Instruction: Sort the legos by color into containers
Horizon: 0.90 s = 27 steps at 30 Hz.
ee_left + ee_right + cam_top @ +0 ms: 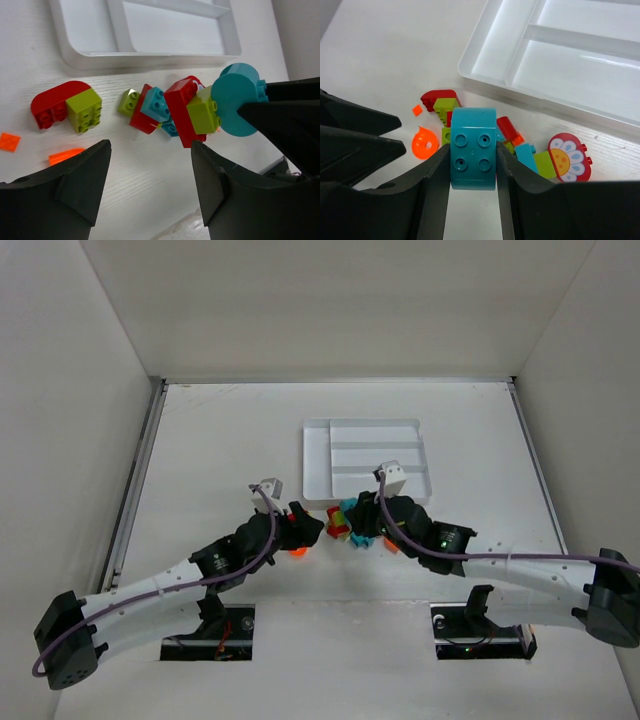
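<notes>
Right fingers (434, 200) clenched on a teal brick (472, 155), one pad on each side wall, studs facing the wrist camera. Side grip is probably so it can be carried over and dropped flat into a slot of the tray (316, 460). Left fingers (75, 185) spread wide with nothing between them, well above the loose legos (165, 112) on the counter (220, 440), likely lining up to grip the red and yellow-green bricks joined to the teal one. Legos sit in a tight heap just in front of the tray's near wall, none inside it as far as shows. Off to the heap's left: red arch piece (50, 102) touching a yellow-green brick (85, 111), plus flat orange bits (65, 156). Right wrist view adds an orange round piece (425, 144) and a flower-print piece (568, 157). Can't tell whether the teal brick is clear of the heap or touching it. In the left wrist view a teal rounded shape (235, 102) at the tip of the other arm's dark fingers is probably the same brick, not certain. Top view: both wrists cover most of the heap, and the right wrist hides part of the tray's near edge. Wrist views cut off the tray's far end. Bricks buried in the heap can't be counted.
</notes>
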Each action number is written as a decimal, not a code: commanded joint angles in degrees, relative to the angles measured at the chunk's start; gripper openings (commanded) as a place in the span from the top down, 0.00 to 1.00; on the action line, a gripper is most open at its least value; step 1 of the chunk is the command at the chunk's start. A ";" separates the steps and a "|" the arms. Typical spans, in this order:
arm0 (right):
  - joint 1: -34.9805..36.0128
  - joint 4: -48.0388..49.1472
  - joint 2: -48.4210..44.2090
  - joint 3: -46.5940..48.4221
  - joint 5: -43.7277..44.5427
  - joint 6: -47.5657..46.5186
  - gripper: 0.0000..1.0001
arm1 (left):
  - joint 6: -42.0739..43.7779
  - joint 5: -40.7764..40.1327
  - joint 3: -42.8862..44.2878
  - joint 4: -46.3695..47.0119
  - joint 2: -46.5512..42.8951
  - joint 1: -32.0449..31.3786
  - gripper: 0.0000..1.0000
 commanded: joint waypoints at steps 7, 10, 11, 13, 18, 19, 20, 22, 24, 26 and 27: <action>-1.40 6.26 -2.90 -2.93 -4.25 3.81 0.82 | -3.28 3.54 -0.03 15.78 5.42 -0.68 0.32; -1.92 7.23 -4.22 -3.80 -4.60 4.87 0.82 | -3.54 3.72 0.24 16.76 7.80 -0.77 0.33; -2.19 7.67 -4.66 -4.16 -4.95 5.48 0.82 | -3.63 3.72 0.32 17.19 8.50 -0.94 0.33; -2.63 8.55 -5.02 -4.69 -5.48 6.19 0.82 | -3.63 3.72 0.41 18.51 9.56 -1.12 0.34; -3.33 10.05 -5.72 -5.48 -6.09 7.51 0.82 | -3.72 3.81 0.94 20.27 11.84 -1.47 0.36; -3.42 10.48 -5.72 -5.48 -6.53 7.77 0.82 | -3.80 3.81 1.03 20.97 12.37 -1.47 0.36; -3.42 10.84 -5.63 -5.56 -6.88 7.95 0.82 | -3.89 3.81 1.03 21.67 12.72 -1.47 0.37; -3.51 11.98 -5.46 -5.92 -7.32 8.39 0.82 | -4.15 3.81 0.94 23.08 13.69 -1.56 0.37; -3.68 12.86 -5.37 -6.35 -7.76 9.18 0.82 | -4.59 3.81 0.68 24.22 14.65 -1.82 0.39; -4.04 13.91 -5.54 -6.88 -8.29 10.14 0.82 | -5.03 3.81 0.24 25.19 15.19 -2.00 0.45; -4.30 14.44 -5.63 -7.23 -8.82 10.67 0.82 | -5.38 3.55 -0.02 25.63 15.27 -2.09 0.49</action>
